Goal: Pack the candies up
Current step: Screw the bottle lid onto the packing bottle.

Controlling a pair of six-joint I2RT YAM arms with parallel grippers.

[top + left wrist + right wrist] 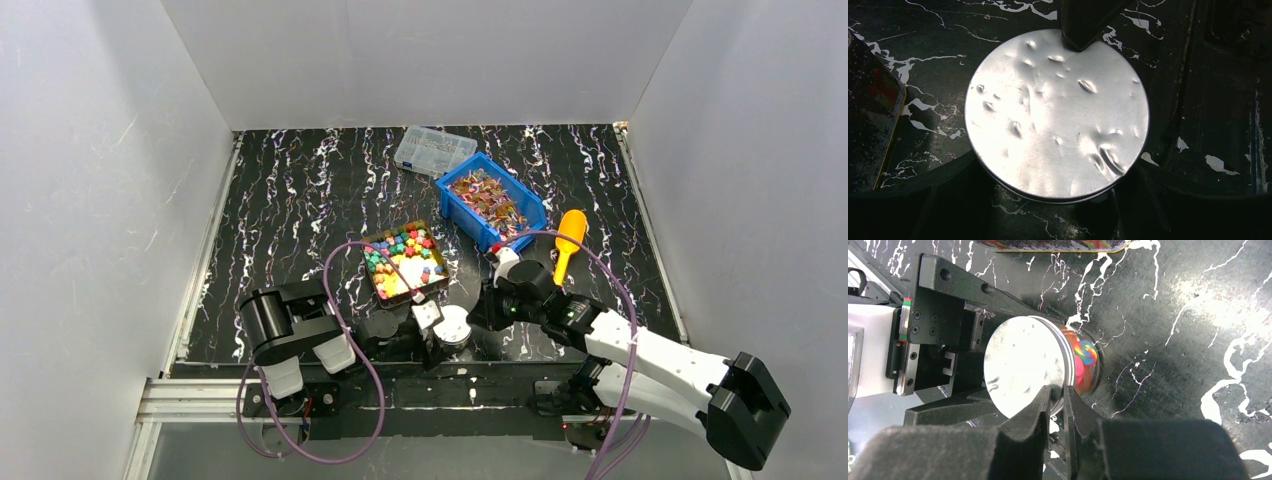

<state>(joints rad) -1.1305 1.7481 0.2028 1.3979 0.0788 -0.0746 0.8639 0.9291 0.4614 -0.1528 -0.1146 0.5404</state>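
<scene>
A small round jar with a dented silver lid (456,328) stands near the front edge; the lid fills the left wrist view (1057,115). Its side carries a bright swirl label (1084,360). My left gripper (440,335) has a finger on each side of the jar (1058,165) and is shut on it. My right gripper (480,310) pinches the lid's rim between its fingertips (1058,396); one fingertip shows at the lid's far edge (1080,27). Chunky coloured candies (400,255) lie in a dark tray (437,286). Wrapped candies (487,195) fill a blue bin (530,205).
A clear compartment box (433,150) lies behind the blue bin. An orange scoop (570,238) lies right of the bin, just beyond my right arm. The tray's corner shows in the left wrist view (878,125). White walls enclose the table on three sides.
</scene>
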